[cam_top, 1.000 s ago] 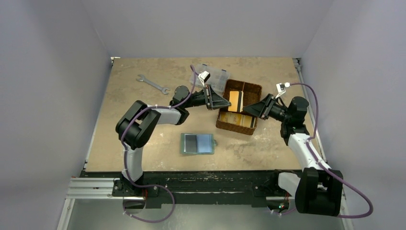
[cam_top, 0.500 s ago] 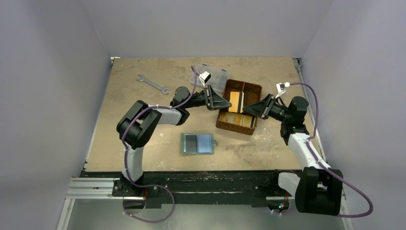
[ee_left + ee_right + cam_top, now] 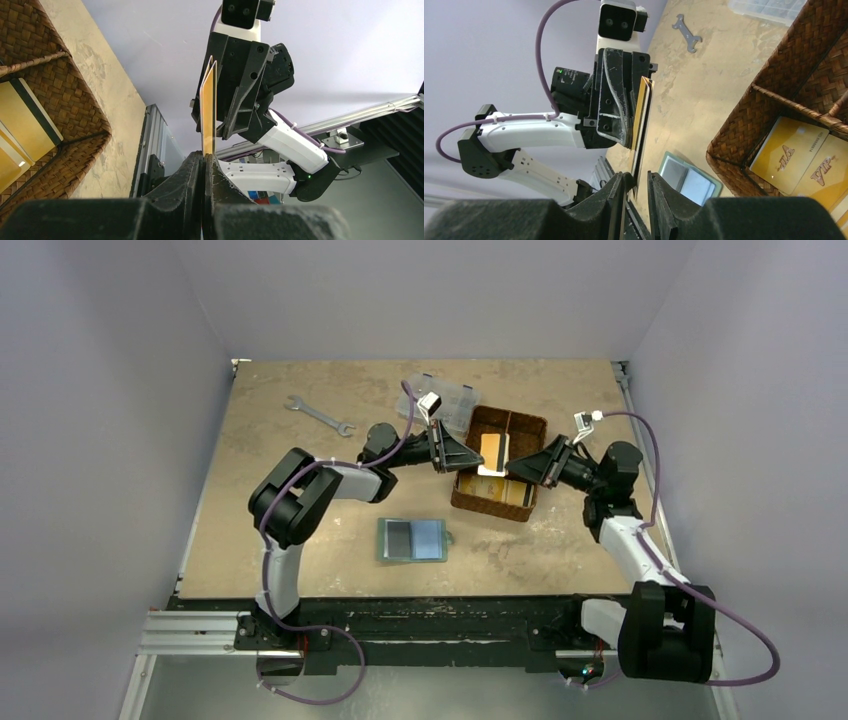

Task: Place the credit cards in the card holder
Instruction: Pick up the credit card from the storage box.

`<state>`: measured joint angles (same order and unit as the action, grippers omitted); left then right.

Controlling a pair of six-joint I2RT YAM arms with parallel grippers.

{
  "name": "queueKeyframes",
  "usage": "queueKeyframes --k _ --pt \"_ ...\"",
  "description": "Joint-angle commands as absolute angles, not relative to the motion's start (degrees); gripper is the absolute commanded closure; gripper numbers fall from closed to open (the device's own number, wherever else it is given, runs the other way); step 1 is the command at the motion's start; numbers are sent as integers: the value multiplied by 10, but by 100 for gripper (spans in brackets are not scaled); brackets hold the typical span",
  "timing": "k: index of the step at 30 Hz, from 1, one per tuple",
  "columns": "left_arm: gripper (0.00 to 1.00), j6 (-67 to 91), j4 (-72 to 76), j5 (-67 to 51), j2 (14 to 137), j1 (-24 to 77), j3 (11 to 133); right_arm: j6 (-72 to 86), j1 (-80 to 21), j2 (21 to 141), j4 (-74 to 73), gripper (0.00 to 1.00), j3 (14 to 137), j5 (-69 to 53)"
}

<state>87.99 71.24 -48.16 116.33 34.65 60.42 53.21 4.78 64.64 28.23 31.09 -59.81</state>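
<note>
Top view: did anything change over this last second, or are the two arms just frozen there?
Hardly anything changed. The left arm eased its elbow a little toward the basket, and the right arm shifted its wrist slightly to the left. The gold card stayed over the basket, pinched by the left claw, with the right claw open around its other edge. The wallet, wrench and plastic box did not move.

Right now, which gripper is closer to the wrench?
Left. The left gripper, shut on an orange card, is at the basket's left edge, right of the wrench. The right gripper is further right, over the basket.
</note>
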Motion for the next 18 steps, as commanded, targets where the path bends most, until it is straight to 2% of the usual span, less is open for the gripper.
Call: queueKeyframes --k 1,6,14,18 --pt "100 885 759 -480 1171 359 623 579 40 656 370 70 297 -620" --pt "100 886 762 -480 1179 361 629 593 39 662 399 75 284 -619" --pt "100 926 813 -482 1181 351 616 602 42 640 400 67 259 -605" --pt "100 945 837 -484 1178 347 614 599 43 651 402 68 253 -611"
